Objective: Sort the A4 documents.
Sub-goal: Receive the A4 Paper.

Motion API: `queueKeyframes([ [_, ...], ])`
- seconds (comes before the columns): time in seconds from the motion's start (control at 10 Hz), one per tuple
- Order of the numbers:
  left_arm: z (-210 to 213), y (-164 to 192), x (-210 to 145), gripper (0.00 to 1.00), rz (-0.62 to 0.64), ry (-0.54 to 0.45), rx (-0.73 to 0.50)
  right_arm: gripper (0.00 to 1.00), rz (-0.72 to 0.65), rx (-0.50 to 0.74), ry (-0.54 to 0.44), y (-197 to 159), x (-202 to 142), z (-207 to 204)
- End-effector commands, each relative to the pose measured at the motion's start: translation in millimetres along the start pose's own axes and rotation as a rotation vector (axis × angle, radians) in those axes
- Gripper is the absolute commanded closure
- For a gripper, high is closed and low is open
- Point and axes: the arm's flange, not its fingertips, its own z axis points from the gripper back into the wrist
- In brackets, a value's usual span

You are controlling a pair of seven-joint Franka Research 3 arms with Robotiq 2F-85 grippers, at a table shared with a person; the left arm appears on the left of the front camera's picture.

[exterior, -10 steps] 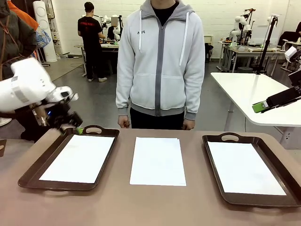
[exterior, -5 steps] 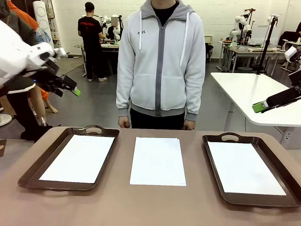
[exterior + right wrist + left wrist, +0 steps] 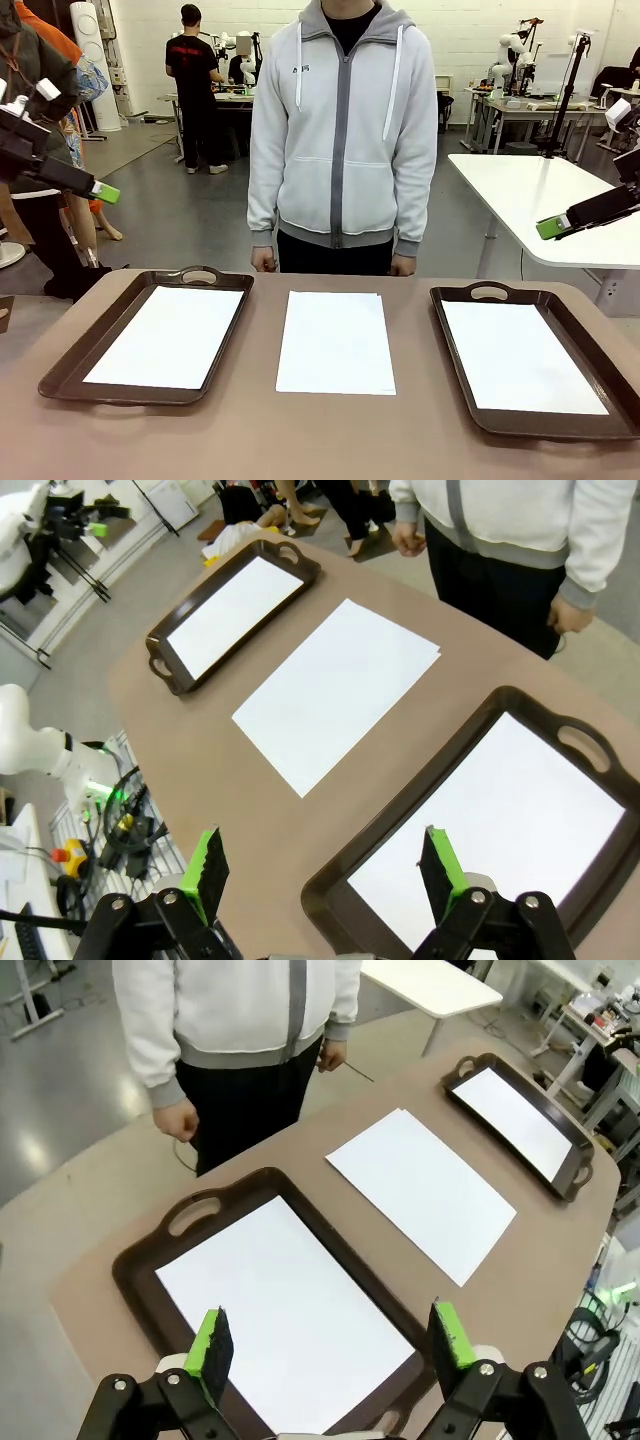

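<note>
left gripper (image 3: 330,1340) spread, empty, high at left | right gripper (image 3: 325,868) spread, empty | A4 documents (image 3: 335,342): 1 in left tray (image 3: 198,274), 1 in right tray (image 3: 488,291), 1 on table (image 3: 320,440) between them

three blank white a4 documents (image 3: 335,342), flat, one inside each brown tray (image 3: 120,394), one between them

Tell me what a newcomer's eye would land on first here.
Three white sheets lie in a row: a loose sheet at the table's middle, one in the left tray, one in the right tray. A person in a pale hoodie stands at the far edge, behind the loose sheet. The left gripper and right gripper hang open, well above the table.
</note>
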Motion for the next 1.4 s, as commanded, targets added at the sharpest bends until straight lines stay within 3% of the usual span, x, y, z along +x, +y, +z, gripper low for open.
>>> queueKeyframes([
  [0.0, 6, -32, 2, 0.0, -0.134, -0.006, 0.049, 0.0, 0.006, 0.003, 0.001, 1, 0, 0],
  [0.2, 0, -52, 13, 0.0, -0.199, 0.039, -0.021, 0.0, 0.006, 0.003, 0.001, 1, 0, 0],
  [0.3, -5, -60, 19, 0.0, -0.179, 0.069, 0.01, 0.0, 0.006, 0.003, 0.001, 1, 0, 0],
  [0.5, -7, -56, 14, 0.0, -0.106, 0.018, 0.021, 0.0, 0.006, 0.003, 0.001, 1, 0, 0],
  [0.6, -14, -57, 16, 0.0, -0.092, 0.04, 0.012, 0.0, 0.006, 0.003, 0.001, 1, 0, 0],
  [0.8, -19, -66, 25, 0.0, -0.156, 0.078, -0.01, 0.0, 0.006, 0.003, 0.001, 1, 0, 0],
  [1.1, -29, -73, 29, 0.0, -0.11, 0.053, -0.02, 0.0, 0.006, 0.003, 0.001, 1, 0, 0],
  [1.3, -25, -73, 24, 0.0, -0.147, 0.068, -0.032, 0.0, 0.006, 0.003, 0.001, 1, 0, 0],
])
